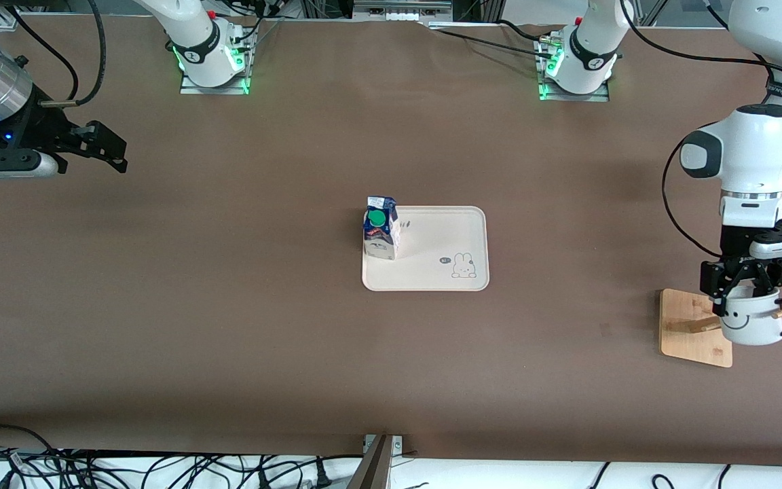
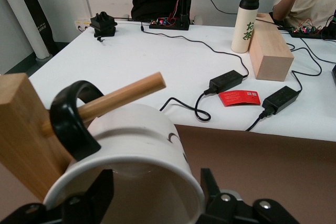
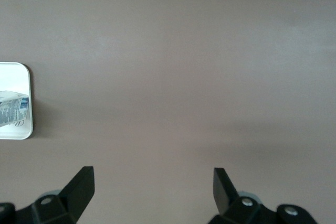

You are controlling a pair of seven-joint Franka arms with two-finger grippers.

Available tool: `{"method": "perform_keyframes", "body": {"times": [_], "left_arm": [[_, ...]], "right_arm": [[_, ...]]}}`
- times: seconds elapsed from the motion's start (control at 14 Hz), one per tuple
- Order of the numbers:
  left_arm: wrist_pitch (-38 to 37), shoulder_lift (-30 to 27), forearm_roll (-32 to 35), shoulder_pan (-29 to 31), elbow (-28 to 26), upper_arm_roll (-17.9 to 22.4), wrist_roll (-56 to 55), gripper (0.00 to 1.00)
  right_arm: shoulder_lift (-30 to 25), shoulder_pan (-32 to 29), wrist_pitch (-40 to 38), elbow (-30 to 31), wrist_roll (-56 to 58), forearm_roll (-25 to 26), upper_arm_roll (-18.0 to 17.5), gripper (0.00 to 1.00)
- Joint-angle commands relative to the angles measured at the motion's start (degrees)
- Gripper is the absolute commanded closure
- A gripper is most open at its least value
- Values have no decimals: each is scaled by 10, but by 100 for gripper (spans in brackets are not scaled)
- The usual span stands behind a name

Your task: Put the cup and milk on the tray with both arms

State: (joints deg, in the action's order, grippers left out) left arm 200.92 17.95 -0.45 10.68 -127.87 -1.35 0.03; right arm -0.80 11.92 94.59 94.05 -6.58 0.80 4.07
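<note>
Straddling mug (image 1: 748,320) rim with left gripper (image 1: 744,291), grip unconfirmed | mug on rack (image 1: 693,326) peg (image 2: 123,98) | milk carton (image 1: 380,229) on tray (image 1: 432,272) | right gripper (image 3: 152,187) waited, gaping | risk: handle snagging peg.

milk (image 1: 380,229) on tray (image 1: 432,272) | cup (image 1: 751,322) on rack (image 1: 693,326), left arm's end

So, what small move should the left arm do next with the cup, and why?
Probably finish closing on the rim, then lift. The left end effector straddles the cup, whose handle is hooked on a wooden peg of the rack. The milk already stands on the tray.
</note>
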Motion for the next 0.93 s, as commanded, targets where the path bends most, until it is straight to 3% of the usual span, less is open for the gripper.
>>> {"method": "perform_keyframes", "body": {"times": [0.0, 0.07, 0.86], "left_arm": [[-3, -5, 3, 2, 3, -1, -2, 89], [-3, -5, 3, 2, 2, -1, -3, 100], [-4, -27, 2, -4, -3, -43, -15, 100]], "right_arm": [[5, -3, -7, -14, -2, 2, -5, 0], [5, -3, -7, -13, -2, 2, -5, 0], [5, -3, -7, -14, -2, 2, -5, 0]]}}
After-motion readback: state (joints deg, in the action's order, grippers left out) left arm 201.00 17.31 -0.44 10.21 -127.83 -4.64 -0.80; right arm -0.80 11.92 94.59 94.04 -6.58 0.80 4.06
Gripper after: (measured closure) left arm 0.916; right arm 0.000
